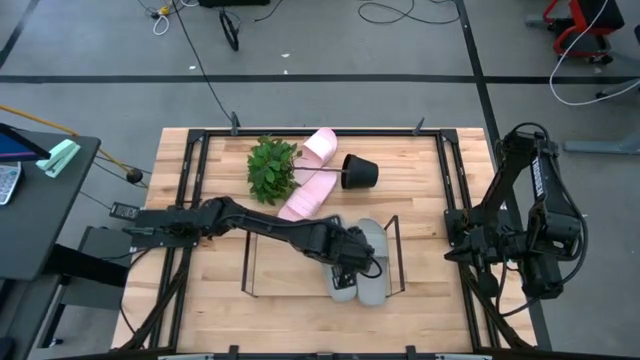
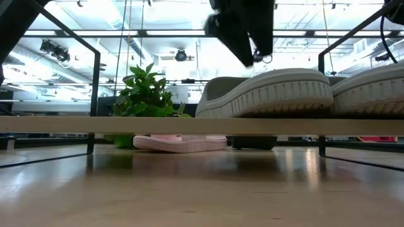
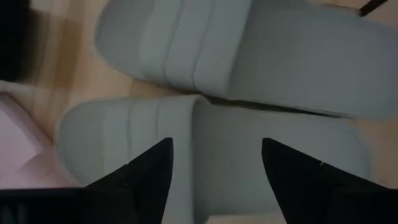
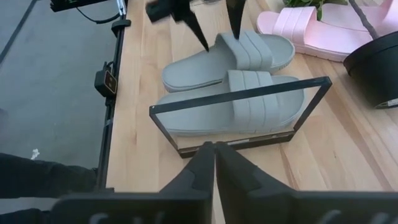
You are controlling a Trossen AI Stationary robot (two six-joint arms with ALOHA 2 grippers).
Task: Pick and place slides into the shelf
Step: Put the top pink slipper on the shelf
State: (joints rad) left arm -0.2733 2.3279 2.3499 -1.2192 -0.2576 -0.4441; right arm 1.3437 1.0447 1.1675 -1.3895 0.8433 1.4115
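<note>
Broadly, a grey floor strewn with cables surrounds the wooden table (image 1: 210, 290). On it the shelf (image 1: 246, 262) holds two grey-green slides (image 1: 372, 262), the left gripper (image 1: 345, 270) spread open above them. Two pink slides (image 1: 305, 198) lie by the plant (image 1: 271, 167). The right gripper (image 4: 214, 152) waits closed at the table's right edge.

Left wrist view. Two grey-green slides lie side by side, touching along their long edges: the nearer slide (image 3: 205, 140) fills the frame's middle, the farther slide (image 3: 249, 50) lies beyond it. The left gripper (image 3: 216, 163) hovers over the nearer slide's strap, its dark fingers (image 3: 146, 177) spread apart. A pink slide (image 3: 18, 143) shows at the edge, on the wooden table (image 3: 68, 68).
</note>
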